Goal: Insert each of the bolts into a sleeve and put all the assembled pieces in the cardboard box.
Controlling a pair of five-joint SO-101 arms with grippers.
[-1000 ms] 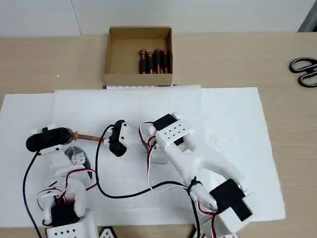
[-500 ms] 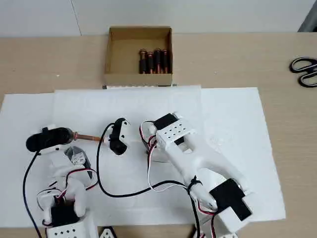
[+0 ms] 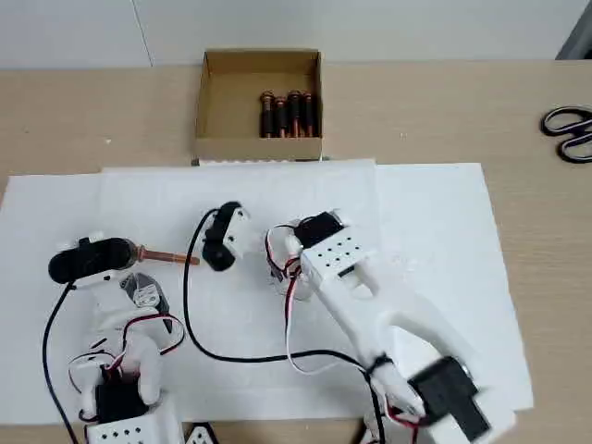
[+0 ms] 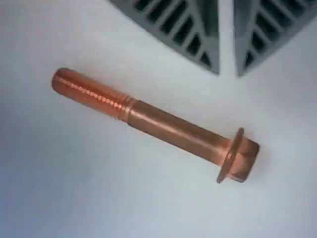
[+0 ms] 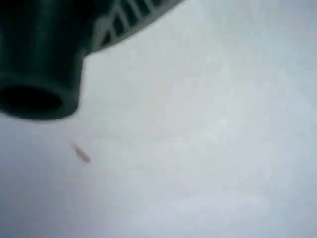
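Note:
A copper bolt (image 3: 168, 256) lies flat on the white sheet (image 3: 425, 213) at the left, with nothing gripping it. In the left wrist view the bolt (image 4: 153, 121) sits just off my left gripper (image 4: 228, 73), whose grey ribbed fingers (image 4: 193, 29) stand nearly together with nothing between them. My right gripper (image 5: 59, 29) is shut on a dark sleeve (image 5: 39, 74); the sleeve's open end shows over bare white sheet, under a ribbed finger (image 5: 131, 20). The cardboard box (image 3: 215, 102) at the back holds several assembled pieces (image 3: 289, 113).
Black scissors (image 3: 569, 134) lie at the table's far right edge. A black cable (image 3: 190, 324) loops across the sheet between the two arms. The right arm's white body (image 3: 370, 296) crosses the sheet's lower middle.
The right arm has shifted back and to the right, and its black wrist camera has lifted away from the bolt's tip. The bolt and the left arm have not moved.

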